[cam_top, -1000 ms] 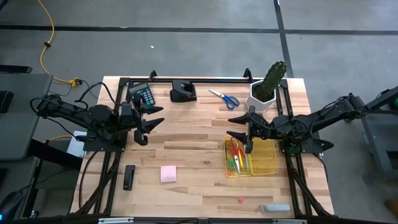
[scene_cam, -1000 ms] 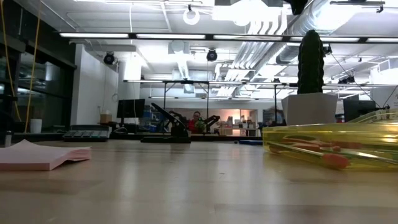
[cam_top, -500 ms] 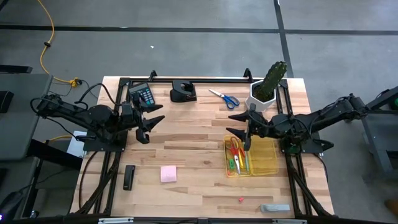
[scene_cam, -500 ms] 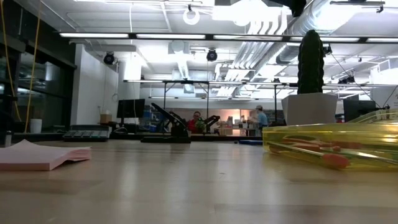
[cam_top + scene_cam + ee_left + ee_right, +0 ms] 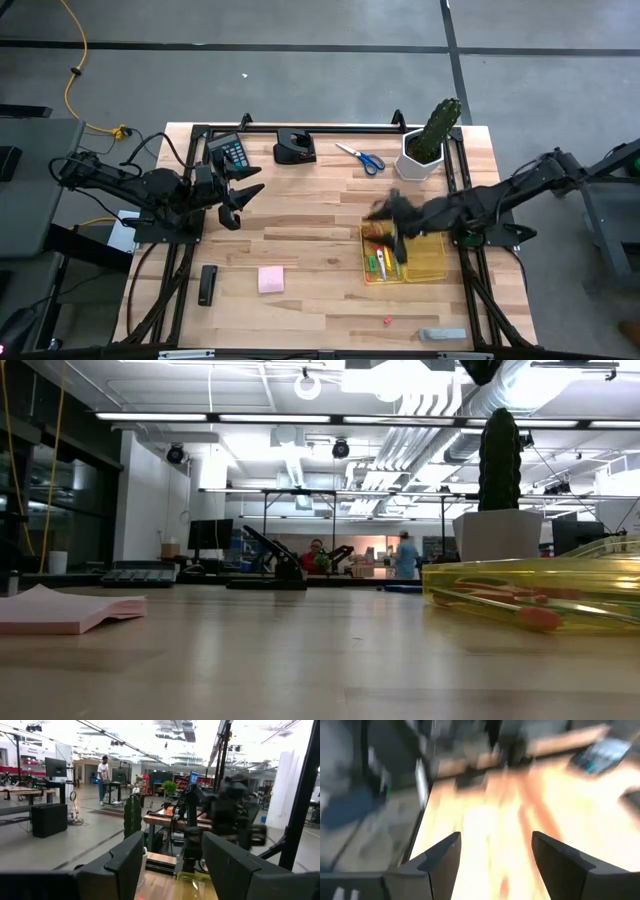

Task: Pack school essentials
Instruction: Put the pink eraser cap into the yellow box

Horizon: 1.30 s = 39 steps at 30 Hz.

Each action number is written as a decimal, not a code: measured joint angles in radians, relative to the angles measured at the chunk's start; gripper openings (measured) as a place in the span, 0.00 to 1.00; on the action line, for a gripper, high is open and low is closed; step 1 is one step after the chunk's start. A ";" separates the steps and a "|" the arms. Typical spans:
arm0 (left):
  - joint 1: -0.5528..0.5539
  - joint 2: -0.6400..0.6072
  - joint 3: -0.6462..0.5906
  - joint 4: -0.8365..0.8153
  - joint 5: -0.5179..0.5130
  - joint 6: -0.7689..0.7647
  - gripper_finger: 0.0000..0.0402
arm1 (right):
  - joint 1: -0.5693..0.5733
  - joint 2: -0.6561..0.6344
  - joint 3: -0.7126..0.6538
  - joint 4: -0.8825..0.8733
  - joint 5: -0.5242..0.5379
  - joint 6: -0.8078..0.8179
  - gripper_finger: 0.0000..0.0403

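Observation:
The clear yellow tray [image 5: 425,258] lies right of the table's middle and holds red-handled scissors [image 5: 376,236] and thin pens [image 5: 381,265]. In the low view the tray [image 5: 540,582] shows with a pen inside. Blue-handled scissors [image 5: 361,157] lie flat near the far edge. The pink sticky pad [image 5: 271,279] [image 5: 60,610] lies flat toward the near left. A tiny red bit [image 5: 387,321] sits by the near edge. My right gripper [image 5: 392,218] [image 5: 495,845] is a blur above the tray's left part, open. My left gripper [image 5: 240,200] [image 5: 172,852] waits open at the left.
A green cactus in a white pot [image 5: 428,148] [image 5: 498,510] stands just beyond the tray. A calculator [image 5: 230,152] and a black desk tool [image 5: 295,147] sit at the far edge. A black bar [image 5: 208,284] and a grey piece [image 5: 442,334] lie near the near edge.
My right gripper has swung quickly and shows blurred; it has shifted a little toward the near edge, over the tray's left part, and has turned. The left arm and the things on the table have kept still.

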 joint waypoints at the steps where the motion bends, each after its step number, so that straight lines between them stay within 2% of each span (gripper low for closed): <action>1: 0.000 0.000 0.000 0.000 0.000 0.000 0.47 | 0.022 0.029 0.041 -0.082 -0.023 0.012 0.59; 6: 0.000 0.000 0.000 0.000 0.000 0.000 0.47 | 0.150 0.223 0.245 -0.434 -0.186 0.044 0.59; 9: 0.000 0.000 0.000 0.000 0.000 0.000 0.47 | 0.229 0.335 0.305 -0.557 -0.264 0.045 0.59; 16: 0.000 0.000 0.000 0.000 0.000 0.000 0.47 | 0.376 0.566 0.308 -0.537 -0.284 0.063 0.59; 23: 0.000 0.000 0.000 0.000 0.000 0.000 0.47 | 0.434 0.745 0.308 -0.426 -0.278 0.111 0.59; 35: 0.000 0.000 0.000 -0.001 0.000 0.000 0.47 | 0.457 0.846 0.314 -0.392 -0.238 0.158 0.58; 39: 0.000 0.000 0.000 -0.001 0.000 0.000 0.47 | 0.470 0.849 0.314 -0.405 -0.193 0.175 0.52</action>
